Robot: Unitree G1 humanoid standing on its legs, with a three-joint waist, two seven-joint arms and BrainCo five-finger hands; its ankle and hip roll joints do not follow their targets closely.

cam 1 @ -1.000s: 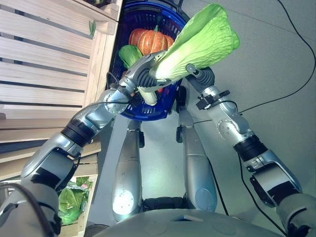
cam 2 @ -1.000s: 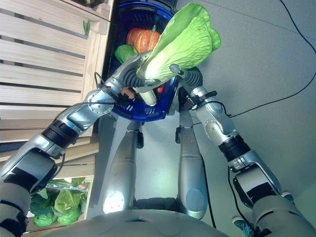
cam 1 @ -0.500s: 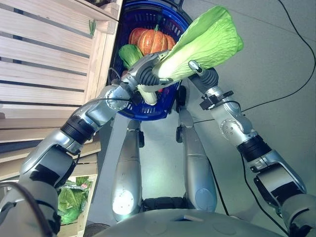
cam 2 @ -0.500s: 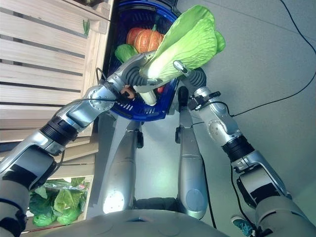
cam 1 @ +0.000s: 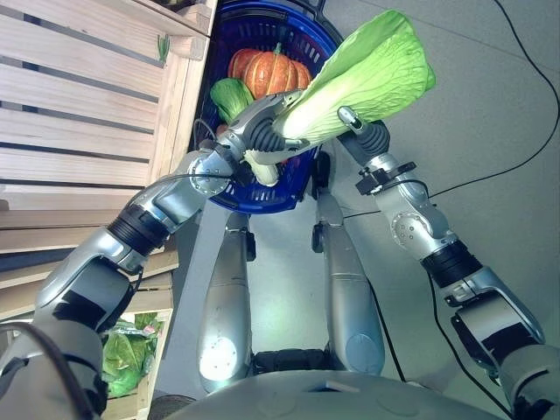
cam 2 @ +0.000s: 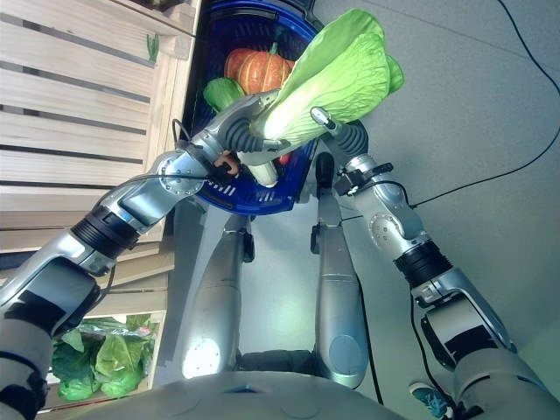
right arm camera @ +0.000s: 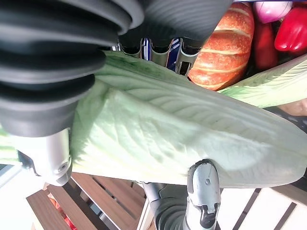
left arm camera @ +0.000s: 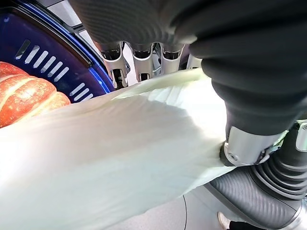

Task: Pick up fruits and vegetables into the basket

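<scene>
While both hands hold it, the cabbage (cam 1: 359, 79) hangs over the blue basket (cam 1: 219, 52), leafy end at two o'clock. It looks light and floppy on top. The left hand (cam 1: 262, 131) and right hand (cam 1: 363, 136) curl round its firm pale stalk.

Both arms are rounded silver-grey metal shells, the left arm (cam 1: 175, 203) and the right arm (cam 1: 411, 229) each broken by a wide black band (cam 1: 448, 262) above the elbow. A thin black cable (cam 1: 166, 182) runs along the left forearm, and a black clamp (cam 1: 381, 175) rings the right wrist. The left hand (cam 1: 262, 133) and right hand (cam 1: 373, 138) wear dark ribbed rubber-like covers. Silver fingers (left arm camera: 134, 62) stand in a row, and the silver thumb (right arm camera: 204, 184) shows small round fasteners.
</scene>
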